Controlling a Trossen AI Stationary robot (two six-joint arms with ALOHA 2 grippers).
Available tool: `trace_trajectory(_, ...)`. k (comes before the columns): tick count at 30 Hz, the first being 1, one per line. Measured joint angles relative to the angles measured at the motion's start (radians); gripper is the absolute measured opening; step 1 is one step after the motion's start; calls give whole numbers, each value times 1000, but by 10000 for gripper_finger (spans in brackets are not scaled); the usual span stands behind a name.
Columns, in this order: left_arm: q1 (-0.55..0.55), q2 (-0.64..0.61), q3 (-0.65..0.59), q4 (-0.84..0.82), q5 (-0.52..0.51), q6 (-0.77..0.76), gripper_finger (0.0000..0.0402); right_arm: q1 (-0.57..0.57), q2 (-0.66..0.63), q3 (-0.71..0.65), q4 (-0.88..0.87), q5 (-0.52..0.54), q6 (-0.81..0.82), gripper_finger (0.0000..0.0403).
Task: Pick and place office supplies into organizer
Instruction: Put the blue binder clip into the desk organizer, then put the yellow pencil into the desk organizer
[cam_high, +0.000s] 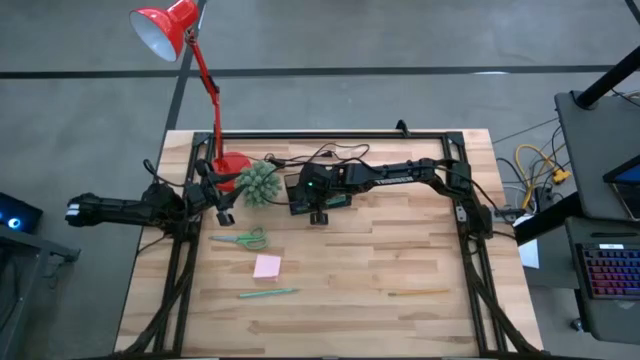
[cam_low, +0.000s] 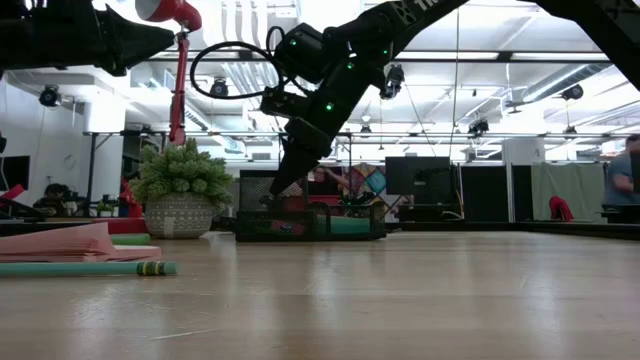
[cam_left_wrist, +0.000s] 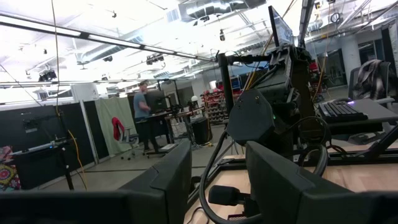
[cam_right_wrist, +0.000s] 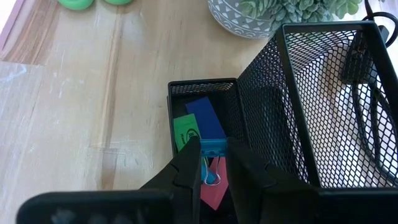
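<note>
The black mesh organizer stands beside the spiky plant. My right gripper reaches down over the organizer's low front compartment, shut on a small blue binder clip. Blue, green and pink cards lie in that compartment. The green-handled scissors, pink sticky-note pad, green pen and yellowish stick lie flat on the table. My left gripper hovers open left of the plant. My right gripper pinches the blue binder clip by its blue body between the two fingertips, slanting down from the table's right. The clip is just above the low compartment, its wire loops hanging below the fingers; whether it touches the cards, I cannot tell.
A red desk lamp stands on its round base at the far edge behind the plant. A black cable trails behind the organizer. A black frame borders the table. Bare wood lies at the near right, around the yellowish stick.
</note>
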Motion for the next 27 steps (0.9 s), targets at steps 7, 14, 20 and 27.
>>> trace_trajectory(7, 0, 0, 0, 0, 0, 0, 139, 0, 0, 0, 0, -1, 0, 54)
trace_trajectory(14, 0, 0, 0, 0, 0, 0, 139, 0, 0, 0, 0, -2, 0, 93)
trace_trajectory(20, 0, 0, 0, 0, 0, 0, 139, 0, 0, 0, 0, 0, 0, 132)
trace_trajectory(27, 0, 0, 0, 0, 0, 0, 139, 0, 0, 0, -1, 0, 9, 152)
